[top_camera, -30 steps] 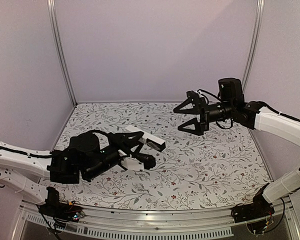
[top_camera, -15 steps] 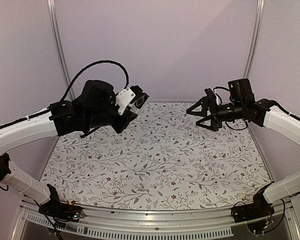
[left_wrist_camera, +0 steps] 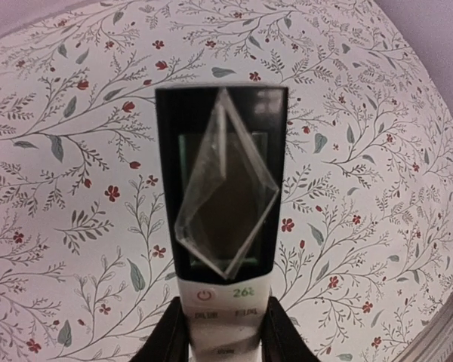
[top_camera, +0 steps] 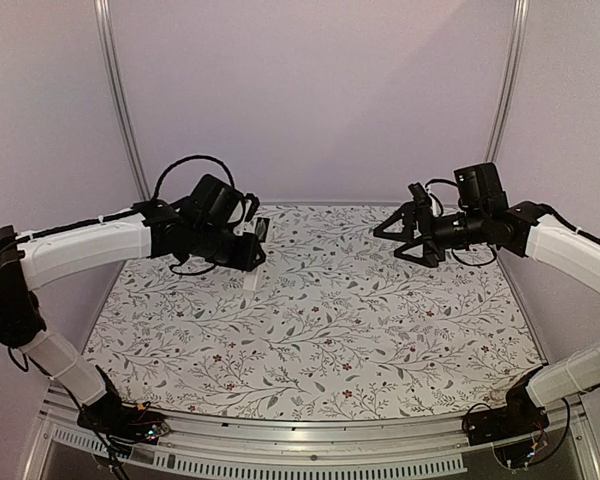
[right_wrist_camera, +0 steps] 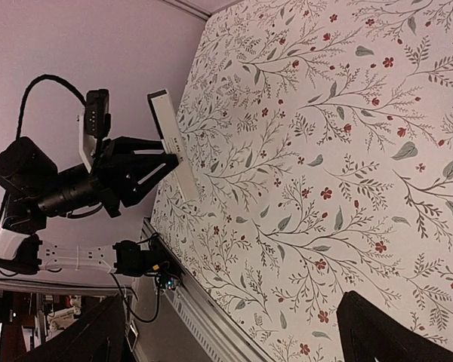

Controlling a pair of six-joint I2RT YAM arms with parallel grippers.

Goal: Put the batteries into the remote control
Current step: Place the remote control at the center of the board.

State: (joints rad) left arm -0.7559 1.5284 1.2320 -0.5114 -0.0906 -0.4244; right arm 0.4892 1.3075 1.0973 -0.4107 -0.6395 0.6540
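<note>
We see the remote control (left_wrist_camera: 223, 196) clamped in the left gripper (left_wrist_camera: 223, 341), off the floral cloth of the table (top_camera: 330, 330) and over its back-left part. The left fingers (left_wrist_camera: 171, 338) press on its two long edges just below the dark display (left_wrist_camera: 225, 162), at the strip with the red power button (left_wrist_camera: 204, 294) and the green "26". From the left wrist we look at the remote's front face, with a bright diamond of glare lying across the display. The battery compartment is not on this face, so we cannot tell whether it is open or whether anything sits in it. From the top view the remote stands nearly upright and slightly tilted, its dark end uppermost and its white end pointing down at the cloth. We cannot tell whether that lower end touches the cloth.

The left arm reaches up and inward from the left side, elbow high, with its wrist turned toward the centre. A black cable loops above the wrist.

The right gripper (top_camera: 390, 243) hangs in the air over the back-right part of the table, well apart from the remote and pointing at it. Its jaws are spread wide with nothing between them. The right arm comes in from the right edge, its forearm roughly level.
</note>
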